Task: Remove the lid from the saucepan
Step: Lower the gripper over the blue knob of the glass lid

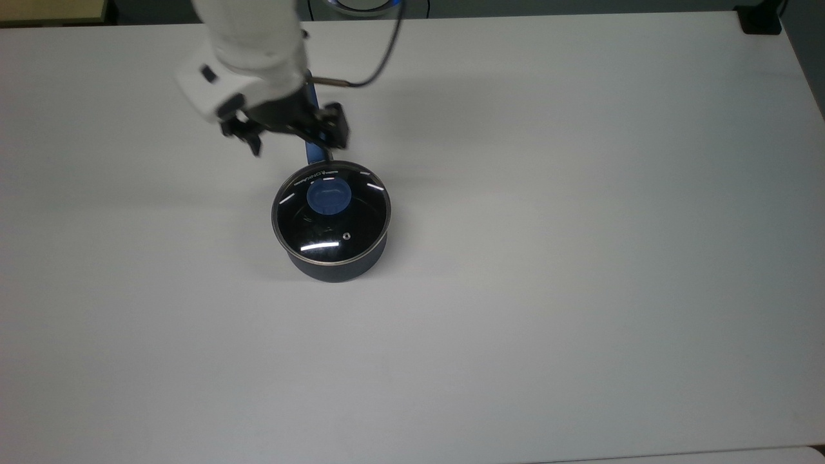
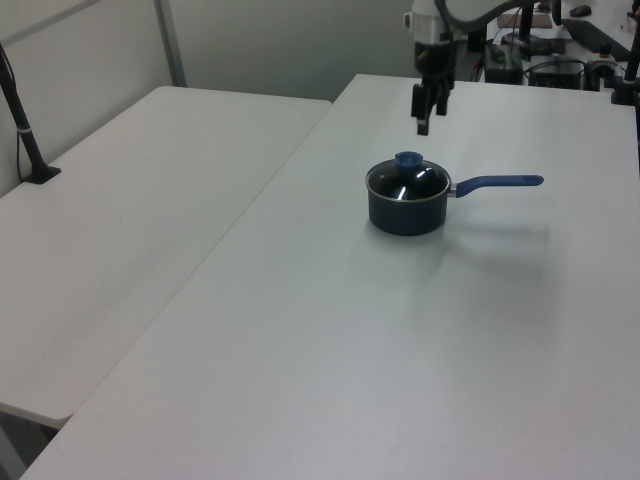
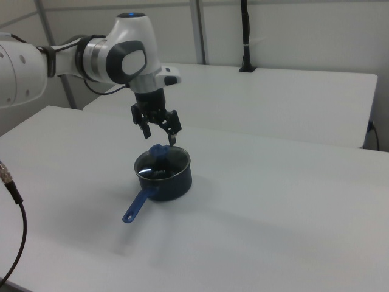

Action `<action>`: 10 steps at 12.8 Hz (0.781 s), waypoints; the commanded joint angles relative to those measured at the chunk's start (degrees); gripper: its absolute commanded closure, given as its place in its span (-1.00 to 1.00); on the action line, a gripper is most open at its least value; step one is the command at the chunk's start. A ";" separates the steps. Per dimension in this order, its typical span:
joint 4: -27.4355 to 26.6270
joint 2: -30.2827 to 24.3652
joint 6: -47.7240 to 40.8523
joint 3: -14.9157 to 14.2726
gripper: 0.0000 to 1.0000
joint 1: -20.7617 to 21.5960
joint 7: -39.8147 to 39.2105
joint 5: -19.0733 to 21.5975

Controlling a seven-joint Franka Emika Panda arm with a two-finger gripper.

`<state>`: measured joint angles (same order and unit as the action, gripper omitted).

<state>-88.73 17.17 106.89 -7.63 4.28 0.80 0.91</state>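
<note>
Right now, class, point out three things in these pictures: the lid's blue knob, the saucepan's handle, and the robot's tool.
lid [image 1: 328, 196], top view, on its blue knob.
saucepan [image 2: 505, 182], left view, on its long blue handle.
tool [image 3: 158, 135], right view, midway between its spread fingertips.

small white print on lid [image 1: 331, 216], unreadable

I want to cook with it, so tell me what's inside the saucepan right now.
Through the clear lid resting on the saucepan, only its dark inside shows; glare hides some of it, so contents cannot be ruled out.
</note>
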 commanded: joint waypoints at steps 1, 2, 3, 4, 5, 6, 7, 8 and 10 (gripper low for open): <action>0.75 3.21 5.77 -0.45 -1.00 3.18 4.53 -0.11; 0.66 3.74 6.48 -0.45 -1.00 3.62 5.25 -0.38; 0.66 4.27 6.84 -0.45 -1.00 3.72 5.26 -0.47; 0.66 4.54 6.93 -0.54 -1.00 4.06 5.26 -0.55; 0.66 5.24 6.93 -0.54 -1.00 4.16 5.17 -0.82; 0.75 6.03 7.02 -0.54 -1.00 4.24 5.09 -0.99; 0.75 6.21 6.93 -0.71 -1.00 4.42 4.39 -1.69; 0.66 6.21 6.93 -0.80 -1.00 4.51 3.25 -2.13; 0.66 6.30 6.93 -0.89 -1.00 4.42 2.71 -2.14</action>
<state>-88.64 23.15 113.21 -7.59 7.79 4.65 -0.51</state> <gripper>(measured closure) 0.000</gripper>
